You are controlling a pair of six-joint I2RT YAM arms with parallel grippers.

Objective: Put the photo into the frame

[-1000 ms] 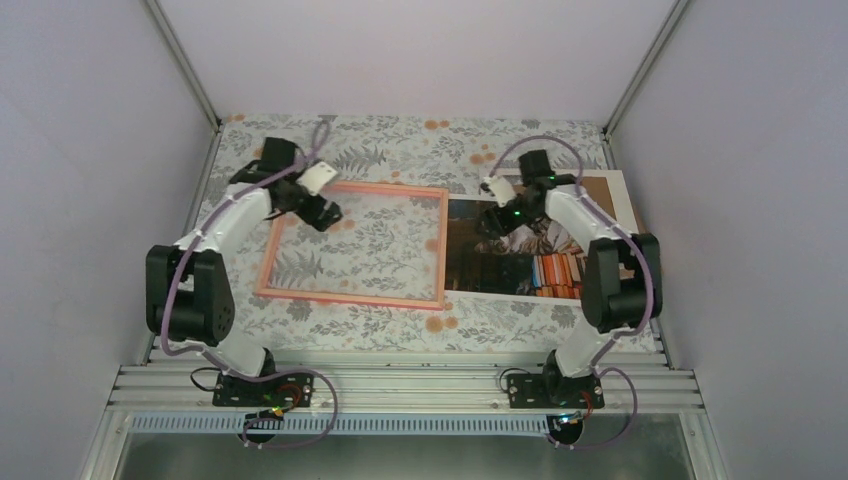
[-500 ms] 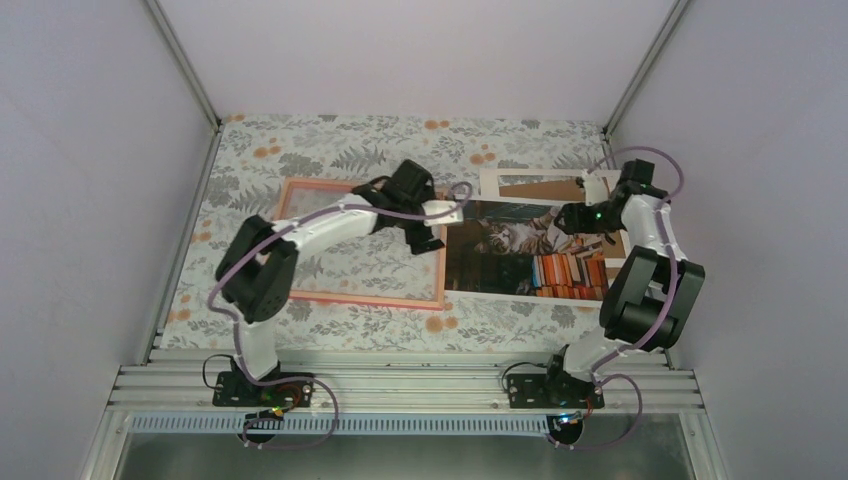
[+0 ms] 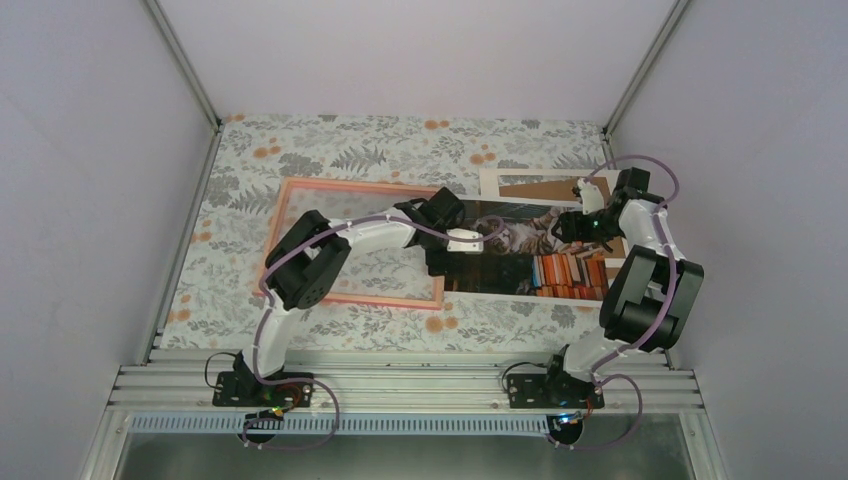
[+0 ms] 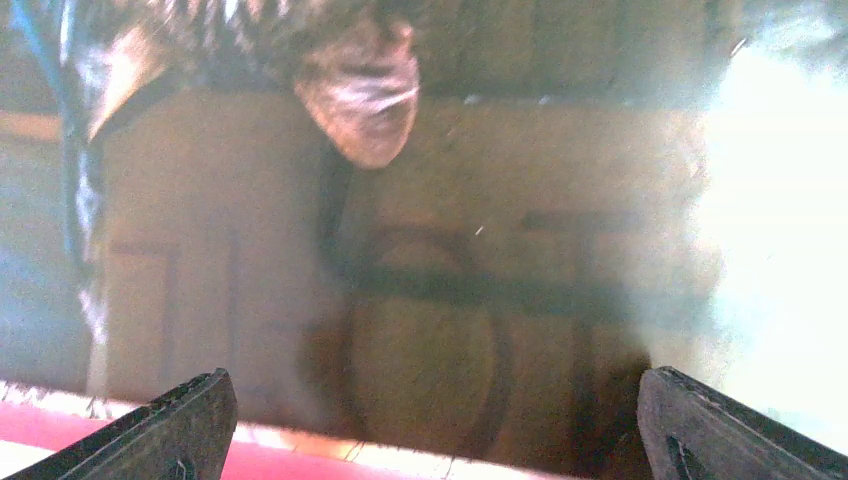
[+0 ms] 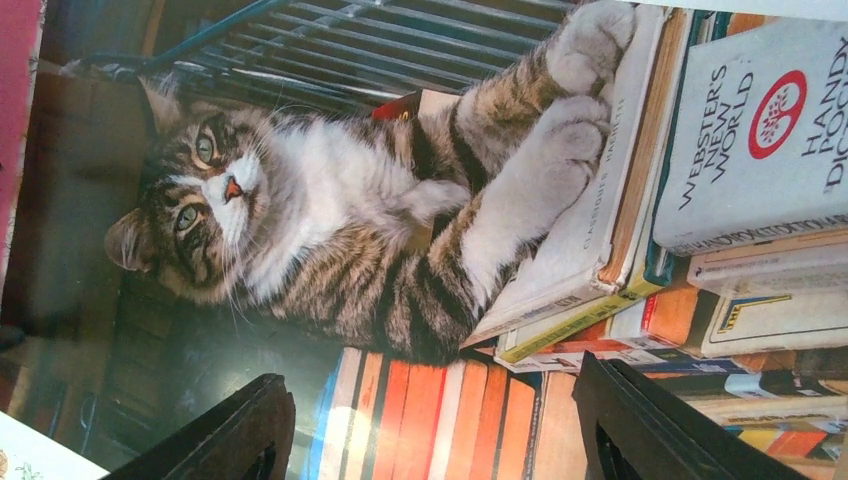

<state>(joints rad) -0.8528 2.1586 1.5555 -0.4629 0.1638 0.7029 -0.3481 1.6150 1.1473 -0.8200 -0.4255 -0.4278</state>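
The photo [image 3: 520, 268] is laid flat on the surface [image 3: 330, 150], print side up, just to the right of the frame [image 3: 390, 300]. Its left edge is butted up against the frame's right rail, or very nearly; a gap can't be made out from above. Both are set with their long axis running left-right, so the photo would have to be slid or carried leftward, more or less along its own length, to end up over the pane.

The left hand [image 4: 430, 400] is reached right across the frame and still moving at the photo's left edge. Its fingers are spread as wide as they go and nothing is caught between them; the dark part of the print fills its wrist view, with a strip of pink at the bottom. The right hand [image 5: 432, 380] is hung over the far right part of the photo, fingers parted too, with the cat and books lying flat beneath and nothing gripped. So the frame-side edge is covered by the left hand, the outer end by the right.

A brown backing board [image 3: 540, 187] is seen poking out behind the photo's far edge. The surface is dressed in a floral cloth and boxed in by plain pale walls [image 3: 400, 50].
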